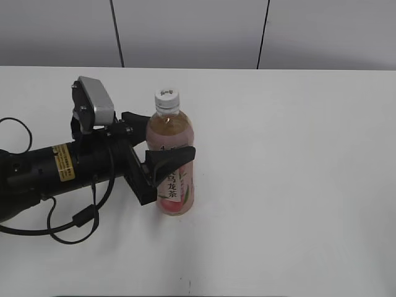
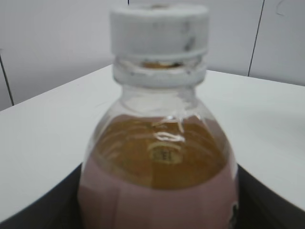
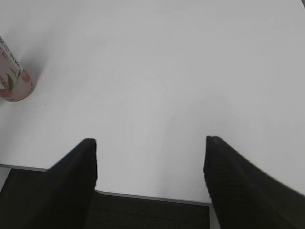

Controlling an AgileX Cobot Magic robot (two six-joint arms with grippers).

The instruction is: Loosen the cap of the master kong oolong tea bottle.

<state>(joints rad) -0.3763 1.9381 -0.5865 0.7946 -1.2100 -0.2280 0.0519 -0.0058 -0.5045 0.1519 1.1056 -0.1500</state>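
The master kong oolong tea bottle stands upright on the white table, with pale amber tea and a pink peach label. Its white cap is on the neck. My left gripper reaches in from the left and is shut on the bottle's body below the shoulder, one black finger on each side. In the left wrist view the bottle and cap fill the frame between the fingers. My right gripper is open and empty over the table's near edge; the bottle's base shows at far left.
The left arm's black cable loops on the table at the lower left. A grey panelled wall stands behind the table's far edge. The right arm is out of the exterior view.
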